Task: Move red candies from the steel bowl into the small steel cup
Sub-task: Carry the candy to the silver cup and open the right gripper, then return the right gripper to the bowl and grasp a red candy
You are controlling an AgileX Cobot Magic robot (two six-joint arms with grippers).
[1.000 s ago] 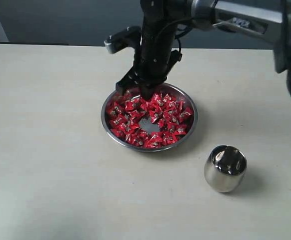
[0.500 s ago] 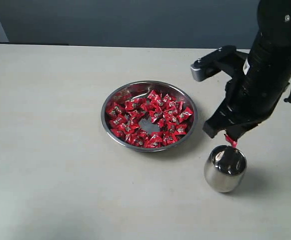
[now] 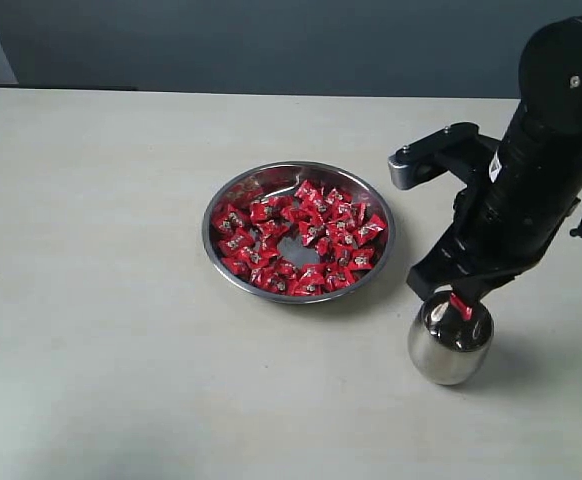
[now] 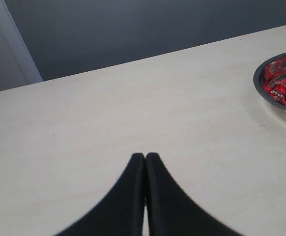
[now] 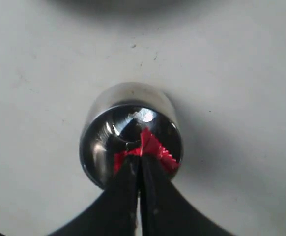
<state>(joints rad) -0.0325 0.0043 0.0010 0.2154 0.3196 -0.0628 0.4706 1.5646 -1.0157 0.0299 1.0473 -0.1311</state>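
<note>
The steel bowl (image 3: 233,198) sits mid-table, filled with many red candies (image 3: 306,240); its rim (image 4: 275,105) also shows in the left wrist view. The small steel cup (image 3: 443,358) stands to the bowl's lower right. My right gripper (image 3: 460,300) hangs right over the cup's mouth, shut on one red candy (image 3: 462,307). In the right wrist view that red candy (image 5: 155,146) pokes past the closed fingertips (image 5: 139,160) above the cup (image 5: 101,110). My left gripper (image 4: 145,156) is shut and empty above bare table, away from the bowl.
The pale table (image 3: 91,300) runs wide to the left and front of the bowl. A dark wall lies behind the far table edge (image 3: 171,90). The right arm's black body (image 3: 541,170) stands over the cup's far right.
The right arm lifted out of the bowl with a candy, swung right to the cup, and has now lowered slightly so the candy sits at the cup's mouth.
</note>
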